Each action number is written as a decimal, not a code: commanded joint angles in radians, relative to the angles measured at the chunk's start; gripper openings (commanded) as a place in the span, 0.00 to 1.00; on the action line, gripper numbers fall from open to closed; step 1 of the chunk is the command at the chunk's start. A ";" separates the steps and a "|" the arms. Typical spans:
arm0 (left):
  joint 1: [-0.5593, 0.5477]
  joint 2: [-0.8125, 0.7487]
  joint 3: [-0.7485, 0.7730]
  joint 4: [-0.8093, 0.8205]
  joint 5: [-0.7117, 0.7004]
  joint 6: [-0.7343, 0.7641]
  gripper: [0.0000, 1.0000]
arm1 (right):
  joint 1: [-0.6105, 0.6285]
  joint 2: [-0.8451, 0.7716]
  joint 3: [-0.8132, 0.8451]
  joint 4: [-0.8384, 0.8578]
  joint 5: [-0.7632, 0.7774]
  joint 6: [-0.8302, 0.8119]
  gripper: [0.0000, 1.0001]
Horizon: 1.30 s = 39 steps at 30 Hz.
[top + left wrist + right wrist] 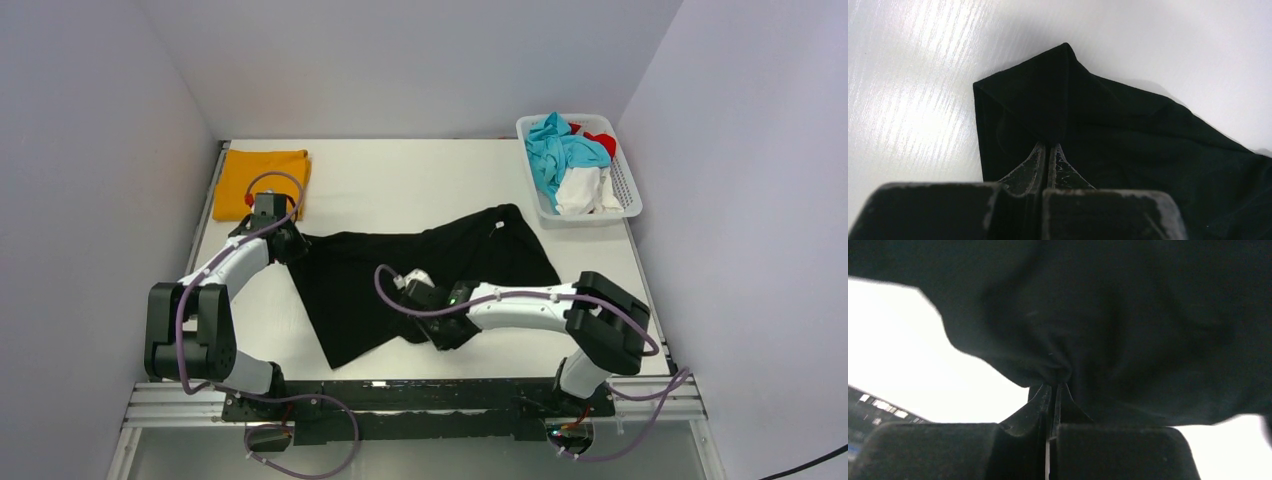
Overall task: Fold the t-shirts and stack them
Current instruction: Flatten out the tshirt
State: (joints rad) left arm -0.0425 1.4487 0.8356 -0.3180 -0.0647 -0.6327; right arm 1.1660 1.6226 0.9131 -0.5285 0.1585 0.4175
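Seeing the black t-shirt (400,265) sprawled mid-table (400,180), my left gripper (1048,146) pinched tight on its left corner, my right gripper (1055,386) clamped on its bunched near edge. Orange t-shirt (262,180) sits folded at the table's far-left corner, basket (630,195) far-right.

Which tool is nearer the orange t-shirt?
Left. The left tool is just this side of the orange t-shirt, pinching the black t-shirt; the right tool grips it mid-table, farther off.
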 commanded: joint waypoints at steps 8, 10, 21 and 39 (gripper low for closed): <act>0.009 -0.144 0.050 0.011 0.029 -0.035 0.00 | -0.513 -0.345 0.118 0.166 0.254 -0.043 0.00; 0.008 -0.211 0.068 0.003 0.013 -0.035 0.00 | -0.561 -0.363 0.177 0.179 0.295 -0.084 0.00; 0.008 -0.635 0.171 0.010 0.026 -0.026 0.00 | -0.674 -0.564 0.467 0.202 0.249 -0.446 0.00; 0.008 -0.956 0.734 -0.152 0.094 0.120 0.00 | -0.673 -0.607 1.258 -0.084 -0.385 -0.579 0.00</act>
State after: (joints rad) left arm -0.0380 0.4782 1.4616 -0.4294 0.0059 -0.5655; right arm 0.4942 0.9588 2.0285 -0.5529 -0.1055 -0.1249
